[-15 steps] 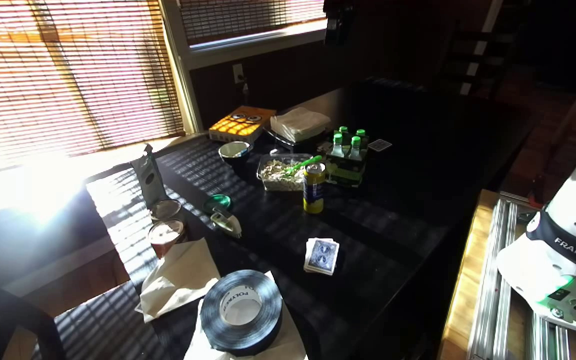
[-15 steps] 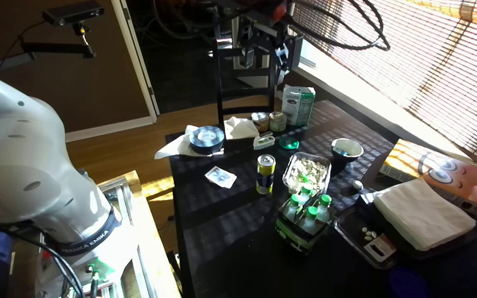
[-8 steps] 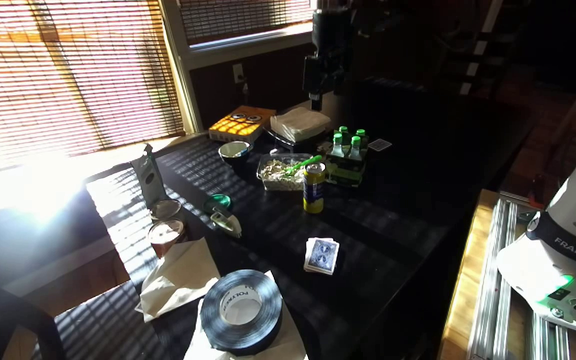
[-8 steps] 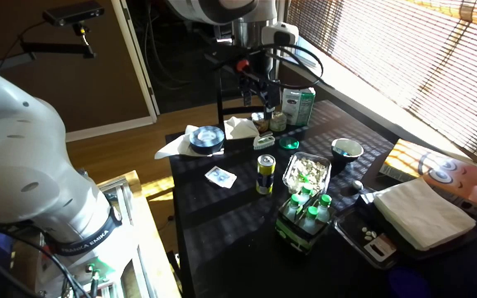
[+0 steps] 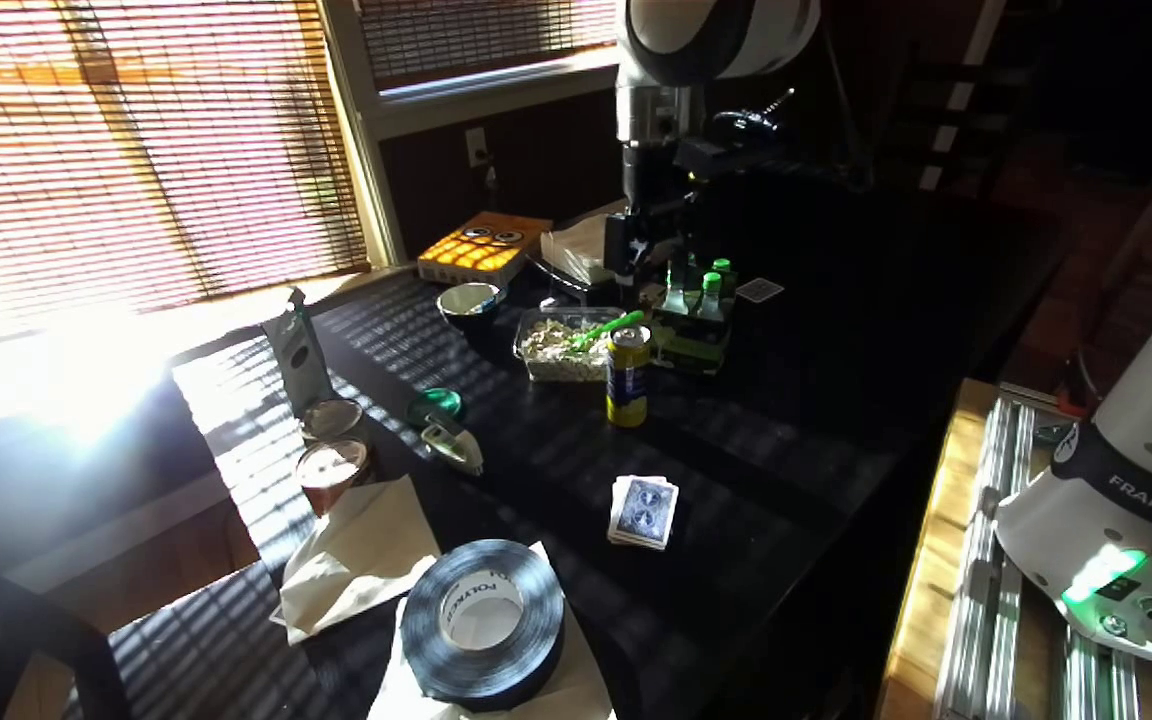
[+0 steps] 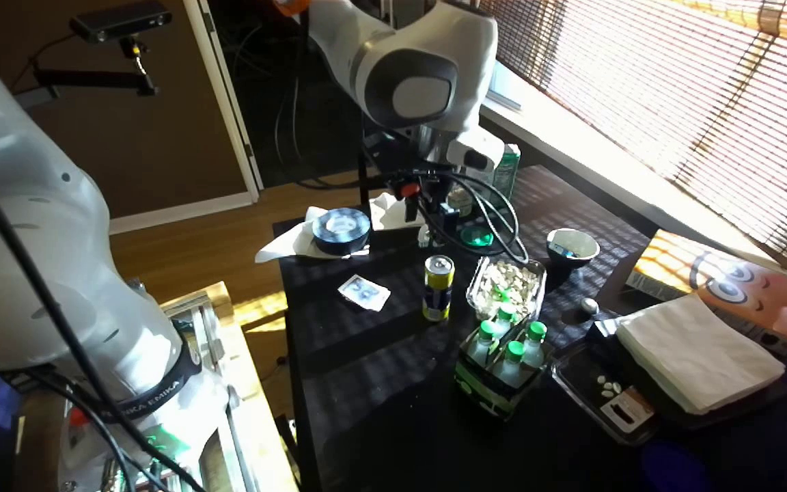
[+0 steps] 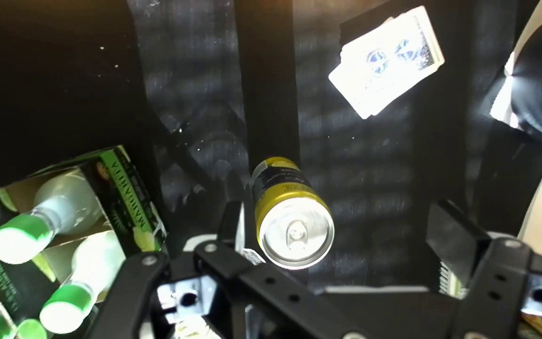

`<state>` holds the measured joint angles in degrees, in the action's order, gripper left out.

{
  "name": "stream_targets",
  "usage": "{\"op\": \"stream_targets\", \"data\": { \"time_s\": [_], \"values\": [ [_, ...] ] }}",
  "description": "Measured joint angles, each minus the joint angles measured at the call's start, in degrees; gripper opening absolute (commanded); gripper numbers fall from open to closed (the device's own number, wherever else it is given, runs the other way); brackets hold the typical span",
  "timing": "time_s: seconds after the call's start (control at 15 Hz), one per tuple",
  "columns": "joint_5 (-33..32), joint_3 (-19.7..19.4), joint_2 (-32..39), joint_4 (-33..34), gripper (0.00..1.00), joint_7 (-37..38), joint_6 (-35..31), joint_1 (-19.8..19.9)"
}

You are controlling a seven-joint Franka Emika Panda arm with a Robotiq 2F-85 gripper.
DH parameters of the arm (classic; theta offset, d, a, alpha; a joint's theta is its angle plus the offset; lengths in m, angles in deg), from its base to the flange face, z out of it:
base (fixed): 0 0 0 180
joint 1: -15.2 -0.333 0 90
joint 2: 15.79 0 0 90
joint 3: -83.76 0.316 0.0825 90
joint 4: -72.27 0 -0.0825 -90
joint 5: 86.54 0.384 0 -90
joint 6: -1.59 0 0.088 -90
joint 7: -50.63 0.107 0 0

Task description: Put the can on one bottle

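The can (image 5: 627, 385) is a slim yellow can with a dark band, standing upright on the dark table. It also shows in an exterior view (image 6: 438, 294) and in the wrist view (image 7: 280, 190), its silver lid toward the camera. Several clear bottles with green caps stand in a green-black carrier beside the can; they also show in the exterior views (image 5: 710, 298). In the wrist view a bottle (image 7: 68, 202) is at lower left. My gripper (image 7: 341, 228) is open and empty, above the table, with the can's lid between its fingers in view, nearer the left finger.
A clear tub (image 6: 537, 273) of pale food with a green fork stands close to the can and carrier. Cards (image 6: 364, 292), a tape roll (image 6: 341, 229), a bowl (image 6: 572, 247) and napkins (image 6: 701, 352) lie around. Cables loop off the wrist.
The arm has come down from high above the table, and the gripper is now low near the can and carrier. In an exterior view it covers part of the bottles. The can has not moved.
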<state>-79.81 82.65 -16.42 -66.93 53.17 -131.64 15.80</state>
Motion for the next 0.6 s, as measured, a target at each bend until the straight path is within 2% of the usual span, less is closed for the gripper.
{"op": "stream_targets", "data": {
  "time_s": [0.33,0.6],
  "values": [
    [1.7,-0.1,1.6,1.0,1.00,-0.7,-0.8,0.0],
    [1.6,1.0,2.3,-1.1,1.00,0.9,-10.4,-0.7]
  ]
}}
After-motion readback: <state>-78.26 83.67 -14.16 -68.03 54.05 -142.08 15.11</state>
